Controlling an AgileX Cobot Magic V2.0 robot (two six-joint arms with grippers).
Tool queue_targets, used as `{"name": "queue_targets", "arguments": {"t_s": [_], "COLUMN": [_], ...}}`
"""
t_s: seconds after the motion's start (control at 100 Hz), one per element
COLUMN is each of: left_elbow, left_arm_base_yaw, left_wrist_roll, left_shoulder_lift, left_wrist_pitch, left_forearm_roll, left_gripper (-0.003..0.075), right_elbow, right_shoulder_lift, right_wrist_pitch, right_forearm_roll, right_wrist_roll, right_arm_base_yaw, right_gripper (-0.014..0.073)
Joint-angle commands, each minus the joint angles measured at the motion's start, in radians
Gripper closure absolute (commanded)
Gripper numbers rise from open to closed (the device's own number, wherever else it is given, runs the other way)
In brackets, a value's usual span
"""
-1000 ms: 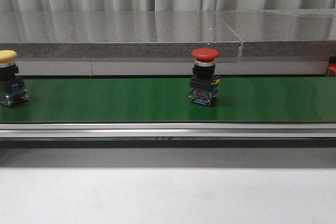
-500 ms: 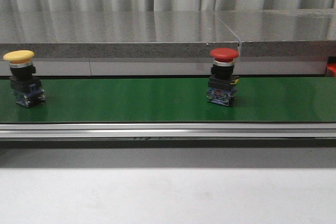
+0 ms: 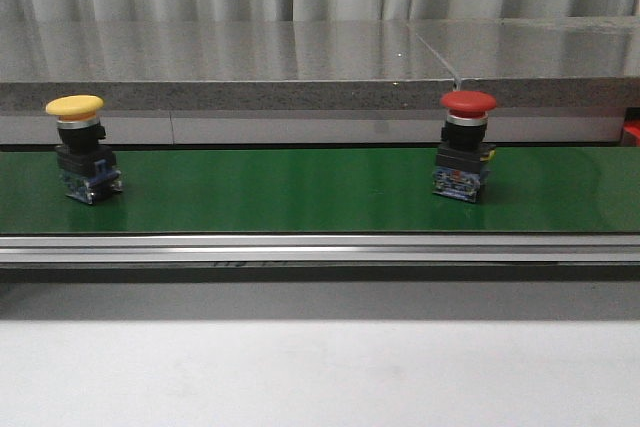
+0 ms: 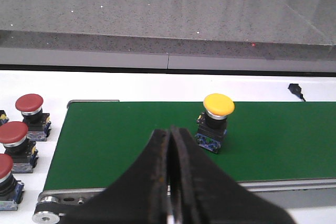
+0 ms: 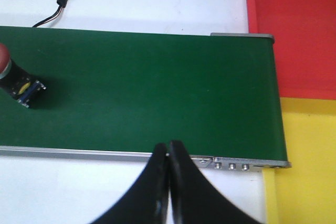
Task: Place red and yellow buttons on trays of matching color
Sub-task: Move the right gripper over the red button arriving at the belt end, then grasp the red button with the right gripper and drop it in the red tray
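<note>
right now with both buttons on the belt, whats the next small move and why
Probably open the right gripper and ready it over the green belt. Its fingers are shut with nothing held, and the red button stands upright on the belt's right part, the nearer of the two to the red tray. The yellow button stands far left.
</note>
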Motion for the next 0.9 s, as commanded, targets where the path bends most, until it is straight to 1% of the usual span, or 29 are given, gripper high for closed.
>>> {"name": "queue_targets", "arguments": {"t_s": [0.0,0.01,0.03,0.04,0.05,0.08,0.1,0.13,0.16,0.27,0.35,0.45,0.57,0.64,0.75,0.89], "left_elbow": [-0.027,-0.027,-0.027,-0.027,-0.027,-0.027,-0.027,-0.027,-0.027,-0.027,-0.027,-0.027,-0.027,-0.027,-0.027,-0.027], "left_arm_base_yaw": [-0.007,-0.007,-0.007,-0.007,-0.007,-0.007,-0.007,-0.007,-0.007,-0.007,-0.007,-0.007,-0.007,-0.007,-0.007,-0.007], "left_wrist_roll": [0.000,0.000,0.000,0.000,0.000,0.000,0.000,0.000,0.000,0.000,0.000,0.000,0.000,0.000,0.000,0.000], "left_shoulder_lift": [0.007,0.007,0.007,0.007,0.007,0.007,0.007,0.007,0.007,0.007,0.007,0.007,0.007,0.007,0.007,0.007], "left_wrist_pitch": [-0.071,-0.071,-0.071,-0.071,-0.071,-0.071,-0.071,-0.071,-0.071,-0.071,-0.071,-0.071,-0.071,-0.071,-0.071,-0.071], "left_forearm_roll": [0.002,0.002,0.002,0.002,0.002,0.002,0.002,0.002,0.002,0.002,0.002,0.002,0.002,0.002,0.002,0.002], "left_gripper": [0.0739,0.0739,0.0739,0.0739,0.0739,0.0739,0.0739,0.0739,0.0739,0.0739,0.0739,0.0739,0.0739,0.0739,0.0739,0.0739], "right_elbow": [-0.034,-0.034,-0.034,-0.034,-0.034,-0.034,-0.034,-0.034,-0.034,-0.034,-0.036,-0.041,-0.058,-0.075,-0.118,-0.183], "right_shoulder_lift": [0.006,0.006,0.006,0.007,0.007,0.007,0.007,0.007,0.008,0.018,0.041,0.094,0.179,0.229,0.307,0.398], "right_wrist_pitch": [-0.064,-0.064,-0.064,-0.064,-0.064,-0.064,-0.064,-0.064,-0.064,-0.064,-0.065,-0.061,-0.053,-0.054,-0.039,0.003], "right_forearm_roll": [0.025,0.027,0.027,0.027,0.027,0.027,0.027,0.028,0.028,0.037,0.076,0.171,0.325,0.386,0.427,0.427], "right_wrist_roll": [-0.001,-0.001,-0.001,-0.001,-0.001,-0.001,-0.001,-0.001,-0.001,-0.002,-0.024,-0.141,-0.303,-0.368,-0.414,-0.432], "right_arm_base_yaw": [-0.001,-0.001,-0.001,-0.001,-0.001,-0.001,-0.001,-0.001,-0.001,-0.001,-0.001,-0.001,-0.001,0.001,0.003,0.003], "right_gripper": [0.0382,0.0343,0.0303,0.0263,0.0243,0.0145,0.0109,0.0027,-0.0024,0.0011,0.0012,0.0012,0.0012,0.0012,0.0012,0.0012]}}
